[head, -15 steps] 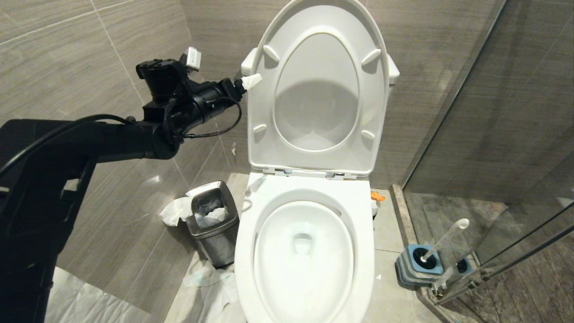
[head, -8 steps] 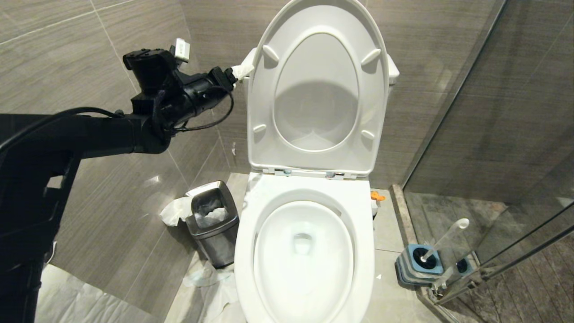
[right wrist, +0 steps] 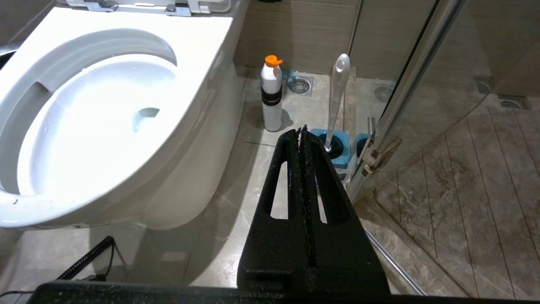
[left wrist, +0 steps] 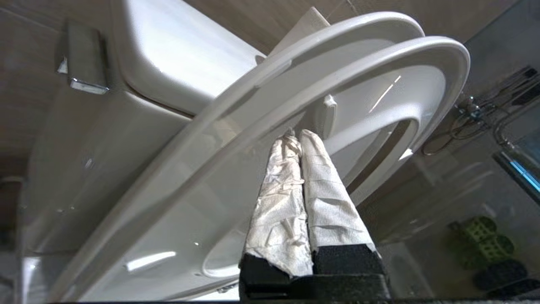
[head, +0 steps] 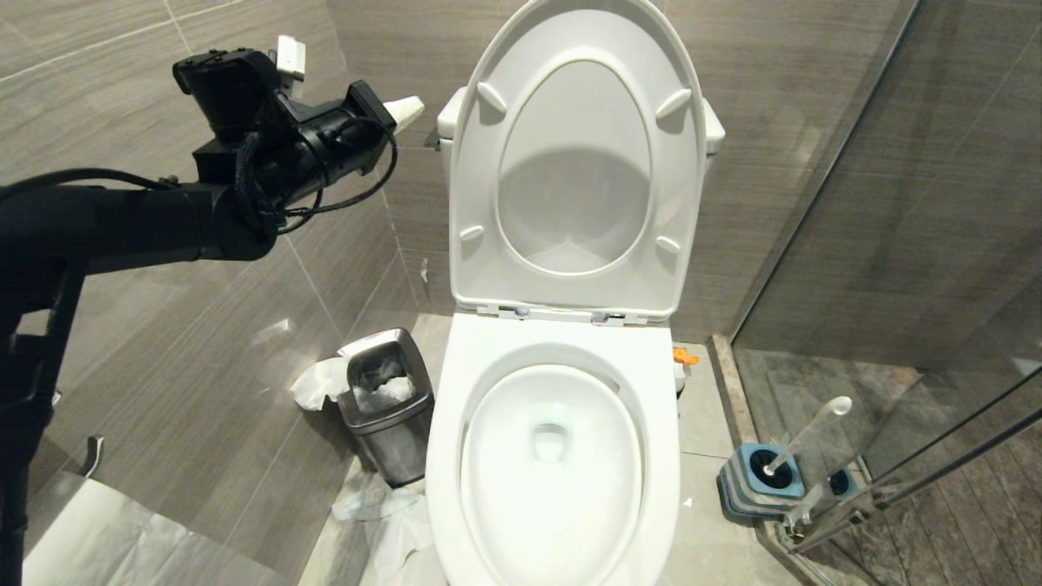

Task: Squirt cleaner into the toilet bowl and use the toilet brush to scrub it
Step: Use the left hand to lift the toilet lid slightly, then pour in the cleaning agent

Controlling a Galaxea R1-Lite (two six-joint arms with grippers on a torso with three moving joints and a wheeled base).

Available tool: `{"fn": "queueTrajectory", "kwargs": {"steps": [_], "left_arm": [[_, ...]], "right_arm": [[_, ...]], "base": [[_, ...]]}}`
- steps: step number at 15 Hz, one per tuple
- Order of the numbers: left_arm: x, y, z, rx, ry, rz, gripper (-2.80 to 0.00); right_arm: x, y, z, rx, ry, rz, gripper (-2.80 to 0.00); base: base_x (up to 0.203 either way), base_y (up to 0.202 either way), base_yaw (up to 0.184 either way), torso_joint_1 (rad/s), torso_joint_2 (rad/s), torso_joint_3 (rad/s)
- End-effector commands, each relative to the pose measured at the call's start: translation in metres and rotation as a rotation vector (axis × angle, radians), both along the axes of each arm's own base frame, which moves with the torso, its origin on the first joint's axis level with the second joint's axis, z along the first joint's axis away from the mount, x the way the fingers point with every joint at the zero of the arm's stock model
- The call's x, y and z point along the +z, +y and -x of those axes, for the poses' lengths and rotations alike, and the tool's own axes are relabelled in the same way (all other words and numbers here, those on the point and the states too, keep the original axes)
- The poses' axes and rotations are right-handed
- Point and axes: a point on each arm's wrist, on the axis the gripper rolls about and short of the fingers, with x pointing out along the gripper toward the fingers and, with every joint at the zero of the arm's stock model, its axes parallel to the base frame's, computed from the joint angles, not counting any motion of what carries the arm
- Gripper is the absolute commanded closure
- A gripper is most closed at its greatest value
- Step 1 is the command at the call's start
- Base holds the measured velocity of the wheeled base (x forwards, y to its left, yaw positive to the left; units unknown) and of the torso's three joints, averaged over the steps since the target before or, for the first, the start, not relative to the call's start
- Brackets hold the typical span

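Hovering at the head view's upper left, the left gripper (head: 404, 107) is pressed together, empty, beside the raised lid (head: 578, 163). The bowl (head: 549, 464) sits lower centre; the brush (head: 806, 435) stands in its holder (head: 761, 484), lower right. The right gripper (right wrist: 302, 131), also shut, is nearest the bottle (right wrist: 271, 95); it should open and grasp the bottle upright.

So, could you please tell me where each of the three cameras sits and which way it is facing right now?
Head view: high on the robot, looking down at the toilet bowl, its raised lid and the toilet brush; the left arm shows, with the left claw beside the lid.
Left wrist view: behind the shut, paper-wrapped left claw, facing the lid and tank.
Right wrist view: low, behind the shut right claw, facing bowl, orange-capped bottle and brush.
Shared: head and right wrist both show bowl and brush.
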Motion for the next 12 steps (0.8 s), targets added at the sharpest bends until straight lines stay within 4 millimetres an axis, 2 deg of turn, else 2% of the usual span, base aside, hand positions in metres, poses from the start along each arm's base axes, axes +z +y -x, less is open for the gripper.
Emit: {"fn": "queueTrajectory", "kwargs": {"steps": [1,5,7,12], "left_arm": [[0.002,-0.005,0.004,-0.004,-0.020,-0.024,0.00],[-0.008,-0.023,0.003,0.005,-0.074,-0.152,0.00],[-0.020,-0.027,-0.003,0.041,-0.070,-0.246,0.00],[-0.048,-0.039,-0.018,0.075,-0.007,-0.349,0.00]], "right_arm": [[0.000,0.000,0.000,0.000,0.000,-0.001,0.00],[0.000,0.000,0.000,0.000,-0.002,-0.001,0.00],[0.000,0.000,0.000,0.000,0.000,-0.001,0.00],[0.000,0.000,0.000,0.000,0.000,-0.001,0.00]], "base": [[0.000,0.000,0.000,0.000,0.00,0.000],[0.000,0.000,0.000,0.000,0.00,0.000],[0.000,0.000,0.000,0.000,0.00,0.000],[0.000,0.000,0.000,0.000,0.00,0.000]]}}
